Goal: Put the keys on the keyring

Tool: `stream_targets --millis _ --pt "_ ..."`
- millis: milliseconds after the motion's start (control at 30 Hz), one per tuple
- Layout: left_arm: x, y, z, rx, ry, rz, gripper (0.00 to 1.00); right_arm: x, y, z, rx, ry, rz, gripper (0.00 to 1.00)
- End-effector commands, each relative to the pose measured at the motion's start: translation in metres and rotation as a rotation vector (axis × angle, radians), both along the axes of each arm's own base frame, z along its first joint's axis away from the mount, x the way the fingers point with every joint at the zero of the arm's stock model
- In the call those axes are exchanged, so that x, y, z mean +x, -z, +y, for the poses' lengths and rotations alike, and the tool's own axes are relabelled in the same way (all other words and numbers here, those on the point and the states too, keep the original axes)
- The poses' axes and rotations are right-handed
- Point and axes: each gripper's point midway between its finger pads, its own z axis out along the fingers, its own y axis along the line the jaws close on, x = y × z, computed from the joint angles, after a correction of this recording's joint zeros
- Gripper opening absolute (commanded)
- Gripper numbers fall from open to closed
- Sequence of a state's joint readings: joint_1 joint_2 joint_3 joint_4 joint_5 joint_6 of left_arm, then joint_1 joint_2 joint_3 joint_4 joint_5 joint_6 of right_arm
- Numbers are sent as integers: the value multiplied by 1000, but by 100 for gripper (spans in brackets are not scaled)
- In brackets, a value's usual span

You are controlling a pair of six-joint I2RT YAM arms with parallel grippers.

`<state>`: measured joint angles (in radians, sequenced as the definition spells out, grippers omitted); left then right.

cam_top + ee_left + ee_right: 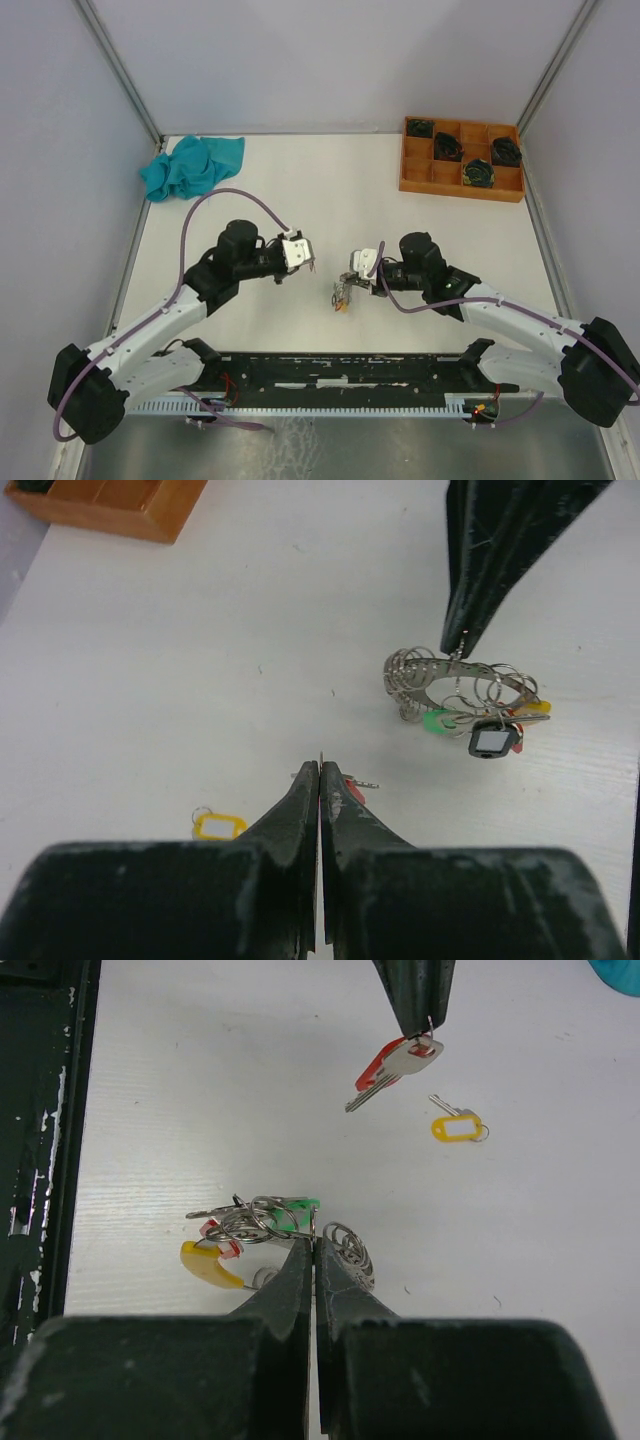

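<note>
My left gripper (pixel 311 263) (pixel 320 766) is shut on a small metal key with a red tag (pixel 392 1068) (pixel 352 788) and holds it above the table. A second key with a yellow tag (pixel 455 1126) (pixel 218 826) lies on the table below it. My right gripper (pixel 352 282) (pixel 314 1242) is shut on the keyring (pixel 342 296) (pixel 450 678) (pixel 258 1222), a silvery bunch of loops lifted a little to the right of the left gripper. From the ring hang a green tag (pixel 436 720), a dark tag (pixel 492 741) and a long yellow tag (pixel 208 1265).
An orange wooden tray (pixel 458 186) with black coils stands at the back right. A teal cloth (pixel 192 165) lies at the back left. A black rail (pixel 340 372) runs along the near edge between the arm bases.
</note>
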<state>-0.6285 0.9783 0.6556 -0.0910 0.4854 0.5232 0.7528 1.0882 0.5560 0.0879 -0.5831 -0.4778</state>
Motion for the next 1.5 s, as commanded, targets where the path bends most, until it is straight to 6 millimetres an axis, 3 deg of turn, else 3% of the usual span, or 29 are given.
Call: stream_targets --millis 0,433,1467 --pt "-18 -19 -15 -30 215 -175 3 9 -32 9 53 -24 -111 1" --pt "-42 0 -30 -40 330 -195 3 9 -27 12 69 -39 -121 1" --pt "-44 9 -44 -63 326 -182 3 -1 -30 22 82 -91 -142 1"
